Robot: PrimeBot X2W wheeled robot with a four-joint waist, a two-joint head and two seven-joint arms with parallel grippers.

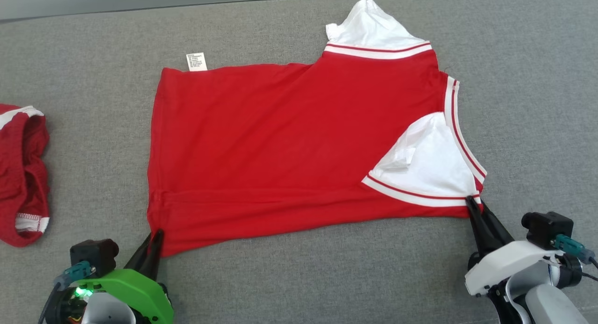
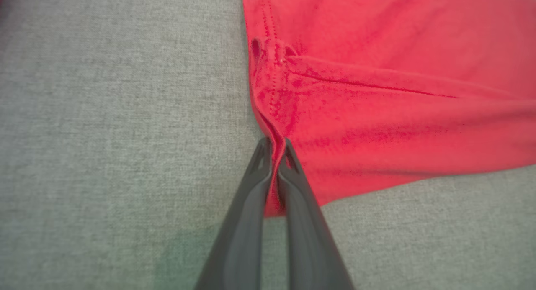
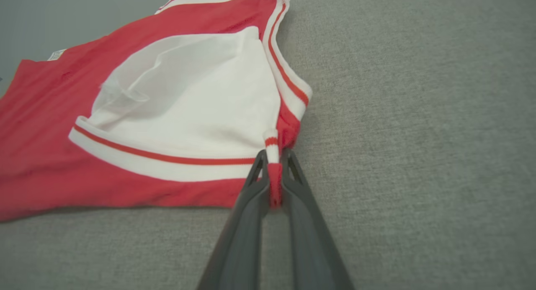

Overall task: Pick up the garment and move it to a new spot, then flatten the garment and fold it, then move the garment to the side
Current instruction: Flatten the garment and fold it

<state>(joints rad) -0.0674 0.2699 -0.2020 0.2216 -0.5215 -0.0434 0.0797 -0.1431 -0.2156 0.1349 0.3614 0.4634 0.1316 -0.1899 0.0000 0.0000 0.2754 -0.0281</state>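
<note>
red with white trim, the garment (image 1: 289,141) lies spread on the grey cloth-covered table (image 1: 93,43), with its hem toward the robot's left and its striped neck edge toward the right. one white section (image 1: 373,27) sticks out at the far edge. another (image 1: 427,162) lies over the red body on the near side, bordered by a white band with a thin red stripe. a small white label (image 1: 196,61) pokes out at the far hem corner; its print is too small to read. the left hand (image 1: 156,237) is pinched closed on the near hem corner, with red cloth caught between its dark fingers (image 2: 255,177). the right hand (image 1: 473,203) is clamped on the near shoulder corner, a fold of red-and-white trim between its fingers (image 3: 251,185). a second red piece (image 1: 23,174), perhaps shorts, lies crumpled at the far left, well apart.
</note>
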